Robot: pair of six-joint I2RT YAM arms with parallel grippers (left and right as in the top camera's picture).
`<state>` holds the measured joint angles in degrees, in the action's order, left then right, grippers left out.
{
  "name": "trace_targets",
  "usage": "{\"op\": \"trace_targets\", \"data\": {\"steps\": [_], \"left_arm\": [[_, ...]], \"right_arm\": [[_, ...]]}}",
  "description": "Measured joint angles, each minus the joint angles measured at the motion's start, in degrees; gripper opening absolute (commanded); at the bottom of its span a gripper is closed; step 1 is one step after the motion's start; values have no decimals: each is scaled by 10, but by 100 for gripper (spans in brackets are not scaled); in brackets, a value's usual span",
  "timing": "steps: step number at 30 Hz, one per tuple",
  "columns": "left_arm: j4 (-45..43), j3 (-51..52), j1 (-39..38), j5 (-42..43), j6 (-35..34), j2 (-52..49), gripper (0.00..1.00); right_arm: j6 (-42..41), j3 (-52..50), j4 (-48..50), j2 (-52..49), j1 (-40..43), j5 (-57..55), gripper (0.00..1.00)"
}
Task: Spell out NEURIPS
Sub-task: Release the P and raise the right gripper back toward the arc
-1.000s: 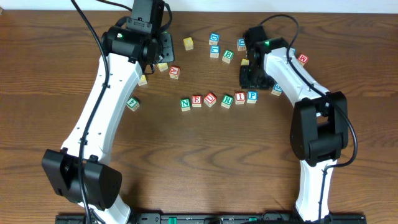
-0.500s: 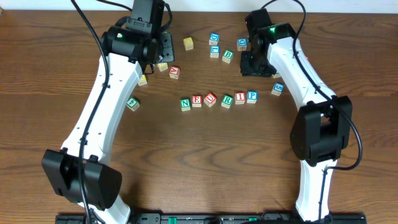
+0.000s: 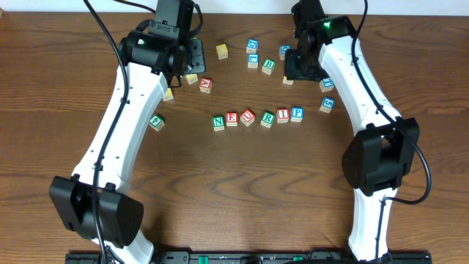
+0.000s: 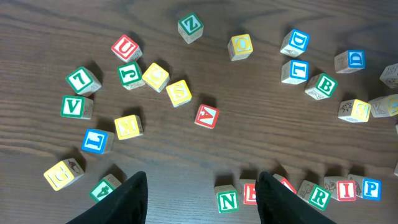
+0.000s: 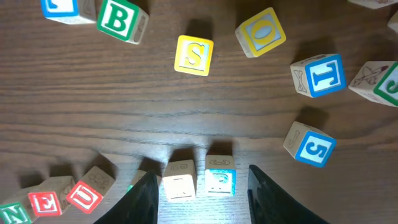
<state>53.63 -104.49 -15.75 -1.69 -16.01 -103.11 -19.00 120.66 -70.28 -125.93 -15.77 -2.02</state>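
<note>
Six wooden letter cubes stand in a row mid-table: N (image 3: 218, 122), E (image 3: 231, 119), U (image 3: 248, 116), R (image 3: 267, 117), I (image 3: 283, 114), P (image 3: 297, 113). My right gripper (image 3: 299, 73) hovers just beyond the row's right end, open and empty. In the right wrist view its fingers (image 5: 146, 199) frame the I cube (image 5: 180, 180) and the P cube (image 5: 219, 175), which lie on the table. A yellow S cube (image 5: 194, 55) lies further out. My left gripper (image 4: 200, 202) is open and empty at the back left, with N (image 4: 227, 200) between its fingers only in the left wrist view.
Loose cubes lie scattered behind the row: green B (image 5: 118, 18), yellow O (image 5: 261, 31), blue I (image 5: 317, 74), blue 5 (image 5: 311, 144). On the left are red A (image 4: 206, 116), another yellow S (image 4: 179, 92), green V (image 4: 73, 106) and others.
My right gripper has moved away from the row toward the back of the table, still open. The left arm and the cubes have not moved.
</note>
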Motion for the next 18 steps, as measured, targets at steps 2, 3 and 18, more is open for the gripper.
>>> {"op": "trace_targets", "data": {"steps": [2,3,18], "left_arm": [[0,0,0,0,0,0,55],[0,0,0,0,0,0,55],[0,0,0,0,0,0,55]], "right_arm": [[0,11,-9,0,1,0,41],[0,16,-11,0,2,0,41],[0,47,-37,25,15,0,40]]}}
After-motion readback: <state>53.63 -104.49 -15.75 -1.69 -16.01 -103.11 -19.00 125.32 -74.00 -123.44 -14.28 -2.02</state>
